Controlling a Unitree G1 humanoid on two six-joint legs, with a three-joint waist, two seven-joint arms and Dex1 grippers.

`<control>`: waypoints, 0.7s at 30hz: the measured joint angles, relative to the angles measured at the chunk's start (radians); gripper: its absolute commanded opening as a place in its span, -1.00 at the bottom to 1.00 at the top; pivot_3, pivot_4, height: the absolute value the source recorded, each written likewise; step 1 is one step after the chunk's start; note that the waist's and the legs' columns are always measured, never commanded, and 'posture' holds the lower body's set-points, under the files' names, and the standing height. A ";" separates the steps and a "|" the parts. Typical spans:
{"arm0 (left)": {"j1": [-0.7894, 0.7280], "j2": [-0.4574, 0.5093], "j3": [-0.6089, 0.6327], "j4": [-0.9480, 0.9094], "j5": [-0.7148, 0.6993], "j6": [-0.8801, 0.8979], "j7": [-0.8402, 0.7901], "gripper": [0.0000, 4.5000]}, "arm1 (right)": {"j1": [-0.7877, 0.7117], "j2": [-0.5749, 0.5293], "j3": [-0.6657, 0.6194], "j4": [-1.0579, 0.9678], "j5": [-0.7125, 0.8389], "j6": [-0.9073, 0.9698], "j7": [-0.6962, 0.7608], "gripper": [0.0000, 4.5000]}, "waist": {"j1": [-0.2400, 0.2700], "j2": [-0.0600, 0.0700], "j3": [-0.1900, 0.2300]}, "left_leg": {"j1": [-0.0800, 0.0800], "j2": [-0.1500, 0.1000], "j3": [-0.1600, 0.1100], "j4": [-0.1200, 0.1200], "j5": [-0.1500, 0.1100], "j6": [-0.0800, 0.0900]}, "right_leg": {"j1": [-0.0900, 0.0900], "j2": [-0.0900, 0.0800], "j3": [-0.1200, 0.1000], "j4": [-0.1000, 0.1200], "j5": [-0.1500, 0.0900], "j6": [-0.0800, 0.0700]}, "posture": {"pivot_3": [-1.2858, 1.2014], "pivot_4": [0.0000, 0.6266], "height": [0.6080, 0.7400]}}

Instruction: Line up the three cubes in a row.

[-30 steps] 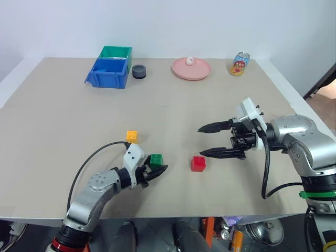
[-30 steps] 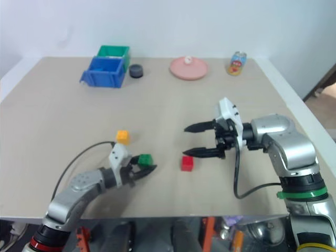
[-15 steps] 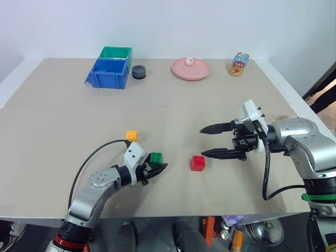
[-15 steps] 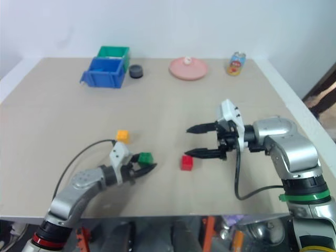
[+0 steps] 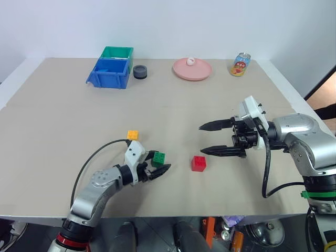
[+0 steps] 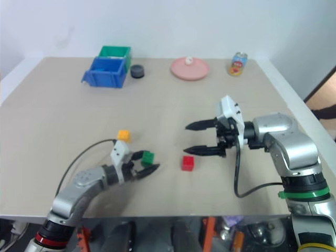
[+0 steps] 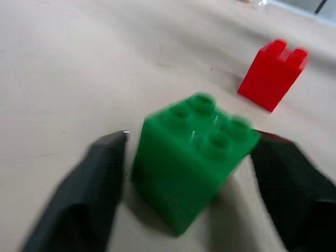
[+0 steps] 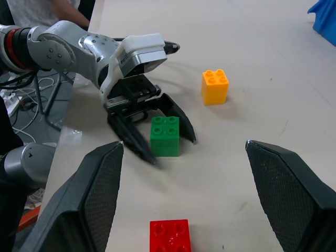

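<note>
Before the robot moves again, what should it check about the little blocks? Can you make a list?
1. Small green studded plastic block let go: ok, the left gripper fingers stand apart from it.
2. Green block flat on the beige table: ok.
3. Small red studded plastic block free to grab: ok.
4. Right gripper open: ok.
5. Small yellow studded plastic block, green and red in one straight row: not ok.
</note>
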 measured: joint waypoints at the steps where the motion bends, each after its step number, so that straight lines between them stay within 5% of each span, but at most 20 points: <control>1: 0.000 -0.002 0.000 -0.004 -0.005 0.006 -0.001 0.99 | -0.001 0.001 0.000 0.000 -0.001 -0.001 0.000 0.71 | 0.000 0.000 0.000 | 0.000 0.000 0.000 0.000 0.000 0.000 | 0.000 0.000 0.000 0.000 0.000 0.000 | 0.03 -0.52 1.00; 21: 0.001 0.038 0.115 -0.096 -0.199 0.128 -0.018 0.99 | -0.014 0.009 0.007 0.020 -0.004 -0.001 0.001 0.71 | 0.000 0.000 0.000 | -0.001 0.000 0.000 -0.001 0.000 0.000 | -0.001 0.000 0.000 0.000 -0.001 0.000 | 0.03 -0.52 1.00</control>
